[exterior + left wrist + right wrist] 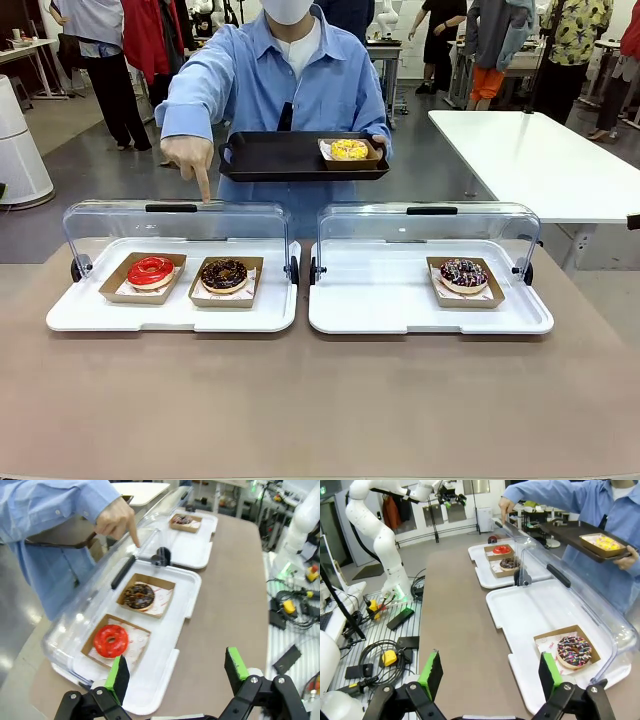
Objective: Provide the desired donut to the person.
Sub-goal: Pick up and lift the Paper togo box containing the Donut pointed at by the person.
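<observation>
The person (290,80) in a light blue shirt stands across the table holding a black tray (270,158) with a yellow donut (349,149) in a box. Their other hand (190,155) points a finger down at the left case's raised lid, nearest the chocolate donut (224,274) (139,595). A red donut (150,270) (111,640) lies beside it. A sprinkled donut (463,273) (574,651) sits in the right case. My left gripper (177,669) hangs open above the table edge near the red donut. My right gripper (490,674) is open beside the right case.
Both white trays (170,315) (400,315) have clear lids (175,225) swung up at the back. The brown table (320,400) is bare in front of them. A white table (540,160) stands at the back right. Cables and the left arm (380,535) lie beside the table.
</observation>
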Controlling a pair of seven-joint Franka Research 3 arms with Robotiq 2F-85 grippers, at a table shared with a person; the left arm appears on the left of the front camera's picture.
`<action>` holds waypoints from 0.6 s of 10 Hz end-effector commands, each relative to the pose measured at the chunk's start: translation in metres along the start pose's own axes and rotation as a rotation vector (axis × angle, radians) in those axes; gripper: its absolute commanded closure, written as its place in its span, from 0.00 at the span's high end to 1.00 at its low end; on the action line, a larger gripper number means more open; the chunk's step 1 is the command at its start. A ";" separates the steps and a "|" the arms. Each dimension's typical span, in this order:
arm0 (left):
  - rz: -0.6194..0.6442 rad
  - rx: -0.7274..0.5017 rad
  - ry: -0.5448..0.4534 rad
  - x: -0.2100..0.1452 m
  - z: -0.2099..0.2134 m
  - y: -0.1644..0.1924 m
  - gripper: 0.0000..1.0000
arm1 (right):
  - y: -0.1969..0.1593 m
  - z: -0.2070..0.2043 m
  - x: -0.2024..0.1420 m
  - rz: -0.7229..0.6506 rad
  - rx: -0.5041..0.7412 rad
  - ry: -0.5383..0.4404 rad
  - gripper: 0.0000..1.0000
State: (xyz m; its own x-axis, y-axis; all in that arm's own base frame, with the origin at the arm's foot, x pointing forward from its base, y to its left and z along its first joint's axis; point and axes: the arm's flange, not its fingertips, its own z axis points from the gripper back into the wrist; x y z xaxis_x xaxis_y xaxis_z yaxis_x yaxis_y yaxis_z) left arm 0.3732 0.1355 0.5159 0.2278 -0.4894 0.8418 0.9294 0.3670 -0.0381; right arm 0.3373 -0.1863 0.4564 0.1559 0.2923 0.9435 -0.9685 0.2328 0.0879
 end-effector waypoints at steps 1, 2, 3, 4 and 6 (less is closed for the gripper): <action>-0.095 0.051 0.158 0.053 -0.033 -0.014 1.00 | 0.002 0.002 -0.002 0.015 0.006 -0.009 1.00; -0.120 0.027 0.228 0.071 -0.051 -0.018 1.00 | 0.002 0.002 -0.002 0.015 0.006 -0.009 1.00; -0.156 -0.008 0.392 0.093 -0.085 -0.022 1.00 | 0.002 0.002 -0.002 0.015 0.006 -0.009 1.00; -0.162 -0.040 0.535 0.105 -0.120 -0.023 1.00 | 0.002 0.002 -0.002 0.015 0.006 -0.009 1.00; -0.154 -0.077 0.691 0.121 -0.182 -0.022 1.00 | 0.002 0.002 -0.002 0.015 0.006 -0.009 1.00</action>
State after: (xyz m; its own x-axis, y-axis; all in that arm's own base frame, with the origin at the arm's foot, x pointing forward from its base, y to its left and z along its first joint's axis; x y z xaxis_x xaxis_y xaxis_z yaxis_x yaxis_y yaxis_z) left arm 0.4116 -0.0722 0.5227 0.1791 -0.9078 0.3794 0.9769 0.2098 0.0408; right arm 0.3371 -0.1865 0.4566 0.1549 0.2924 0.9437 -0.9687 0.2323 0.0870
